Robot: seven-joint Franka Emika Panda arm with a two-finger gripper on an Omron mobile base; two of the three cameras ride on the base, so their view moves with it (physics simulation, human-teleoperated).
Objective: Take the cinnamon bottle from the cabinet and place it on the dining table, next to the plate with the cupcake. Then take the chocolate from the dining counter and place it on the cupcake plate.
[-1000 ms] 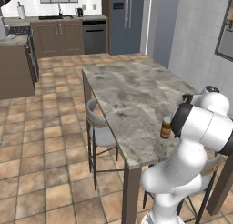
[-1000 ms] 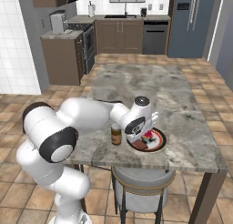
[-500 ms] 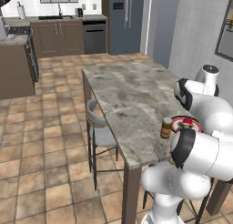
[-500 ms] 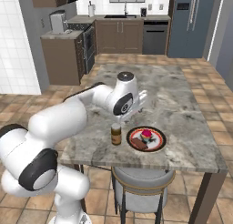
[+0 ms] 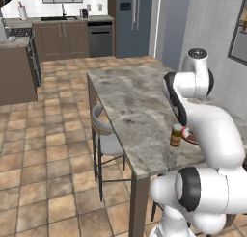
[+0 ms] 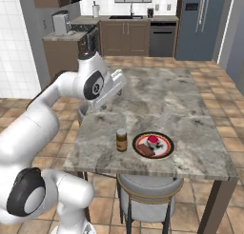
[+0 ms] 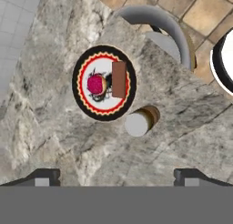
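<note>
Since a second ago the arm has swung up and away from the plate, where its hand then hung low beside the jar and plate; now the gripper (image 7: pixel 116 175) hovers high over the dining table (image 6: pixel 157 97), its two finger tips spread wide with nothing between them.

Nearest the table's front edge, the right base view shows the cinnamon bottle (image 6: pixel 121 140) standing upright, brown with a pale lid, just to the left of the plate (image 6: pixel 153 145) and not quite touching it. The plate, dark-edged with a red ring and a paler centre, holds two things: a cupcake (image 6: pixel 153 141) with a red-pink top near the middle, and the chocolate (image 6: pixel 145 150), a flat reddish-brown bar lying on the side toward the bottle. From above, the hand view shows the same grouping: chocolate (image 7: pixel 119 79) lying beside the cupcake (image 7: pixel 97 84) inside the plate (image 7: pixel 104 83), and the bottle's lid (image 7: pixel 139 122) just outside the rim.

A stool (image 6: pixel 150 190) with a grey seat is tucked under the front edge below the plate. Farther back stand dark brown kitchen cabinets (image 6: pixel 126 38) and a tall refrigerator (image 6: pixel 200 24).
</note>
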